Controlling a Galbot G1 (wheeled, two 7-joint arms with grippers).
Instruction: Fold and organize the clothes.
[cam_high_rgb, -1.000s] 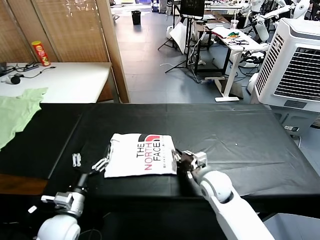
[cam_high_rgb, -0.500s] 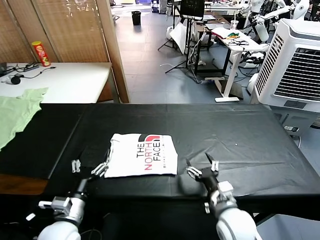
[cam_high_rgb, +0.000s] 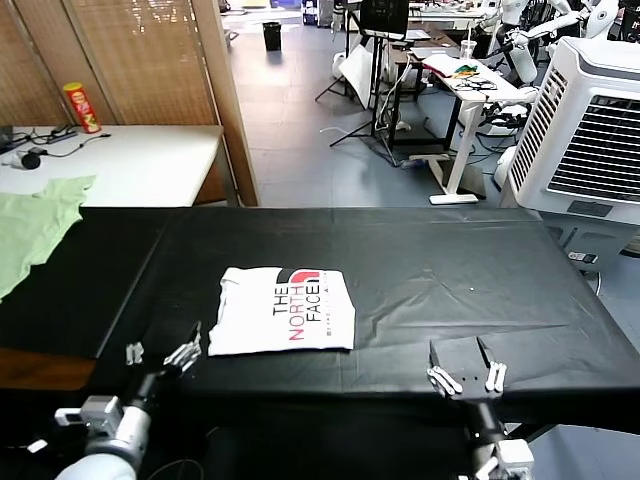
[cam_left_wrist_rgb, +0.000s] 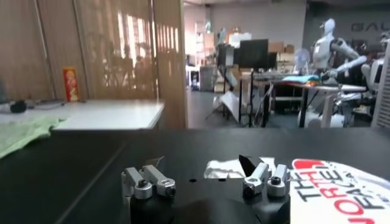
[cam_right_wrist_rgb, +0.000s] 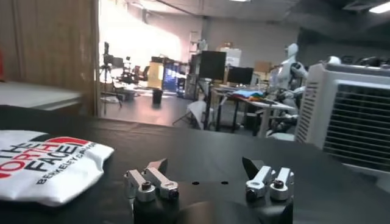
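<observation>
The folded T-shirt (cam_high_rgb: 283, 310) lies flat on the black table (cam_high_rgb: 480, 280), logo up, between the left gripper (cam_high_rgb: 160, 352) and right gripper (cam_high_rgb: 466, 377), both spread wide, holding nothing.

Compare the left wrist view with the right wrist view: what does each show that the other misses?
Only the left wrist view shows the open left gripper, the pale green garment and the red can on the white side table. Only the right wrist view shows the open right gripper. Both show the folded white T-shirt, logo side up, lying on the black table cover, held by neither gripper.
</observation>
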